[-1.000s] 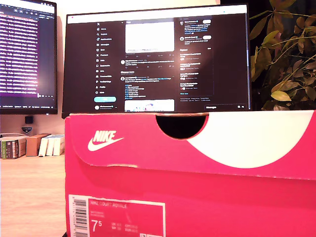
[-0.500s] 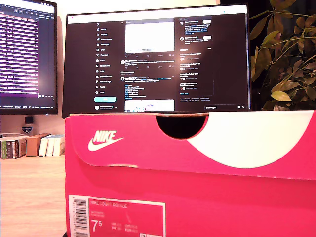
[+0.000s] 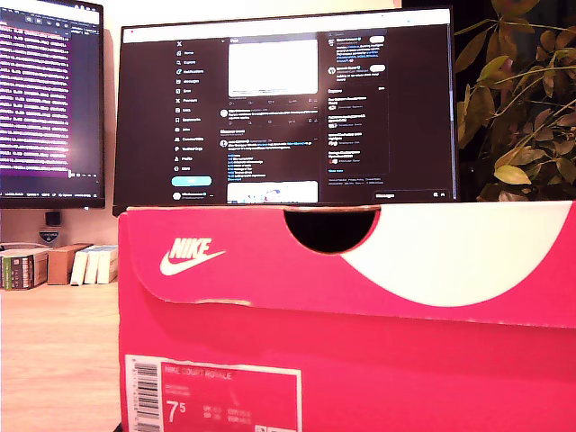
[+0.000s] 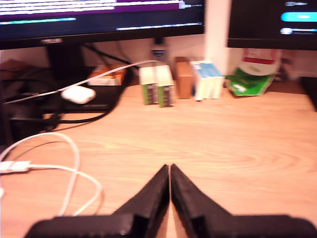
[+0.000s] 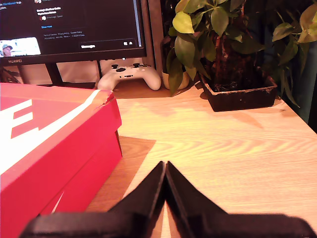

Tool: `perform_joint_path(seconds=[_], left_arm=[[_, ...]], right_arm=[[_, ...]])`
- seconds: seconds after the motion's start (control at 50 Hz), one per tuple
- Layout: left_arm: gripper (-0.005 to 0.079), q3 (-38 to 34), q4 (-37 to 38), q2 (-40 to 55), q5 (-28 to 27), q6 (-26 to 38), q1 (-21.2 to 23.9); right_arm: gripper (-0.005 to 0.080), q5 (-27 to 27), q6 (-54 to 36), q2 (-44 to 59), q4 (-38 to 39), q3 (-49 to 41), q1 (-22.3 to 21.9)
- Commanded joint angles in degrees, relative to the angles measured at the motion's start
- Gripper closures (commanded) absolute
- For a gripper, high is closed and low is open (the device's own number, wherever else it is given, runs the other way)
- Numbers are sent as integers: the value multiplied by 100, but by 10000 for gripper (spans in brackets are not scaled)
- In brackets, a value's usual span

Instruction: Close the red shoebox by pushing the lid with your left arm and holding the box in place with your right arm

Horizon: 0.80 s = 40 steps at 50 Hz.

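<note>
Wooden desk (image 4: 237, 144) is stretching back toward two monitors (image 3: 288, 103). Filling the lower part of the exterior view, the red shoebox (image 3: 360, 315) is sitting with its lid (image 3: 270, 252) down. My first gripper (image 4: 170, 171) is hovering over bare wood, jaws pressed together, holding nothing. My second gripper (image 5: 165, 168) is likewise hovering pinched together and empty, just beside the shoebox's corner, with a potted plant (image 5: 223, 49) beyond.

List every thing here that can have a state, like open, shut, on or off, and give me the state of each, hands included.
Red Nike shoebox: lid down, shut.
First hand: shut, holding nothing, above bare desk.
Second hand: shut, holding nothing, beside the shoebox, not touching it.
Centre monitor: on, showing a dark social feed.
Monitor at the exterior view's left: on, showing lines of text.
</note>
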<state>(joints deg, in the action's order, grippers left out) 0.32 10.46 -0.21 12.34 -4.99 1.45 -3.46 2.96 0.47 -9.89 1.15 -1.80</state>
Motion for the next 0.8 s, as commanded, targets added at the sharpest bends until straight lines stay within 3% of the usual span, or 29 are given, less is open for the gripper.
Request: perform_joint_path(seconds=[0.0,0.1,0.14,0.2,0.42,0.78], left_arm=[[761,-170,103,-50,11,-4,-11],[761,-170,101,-50,66,212,-26],[761,-170,96,-50,77,761,-59],[761,-170,66,-50,11,802,-133],[761,-170,59,-50,-1115,1198,-179],[761,-170,94,-50,-1215,896,-170]], right_arm=[[764,17,7,-37,59,-72,4],[764,20,7,-37,59,-72,4],[764,20,7,-37,59,-72,4],[764,17,7,-37,59,-72,4],[764,17,7,-37,59,-72,4],[764,20,7,-37,59,-72,4]])
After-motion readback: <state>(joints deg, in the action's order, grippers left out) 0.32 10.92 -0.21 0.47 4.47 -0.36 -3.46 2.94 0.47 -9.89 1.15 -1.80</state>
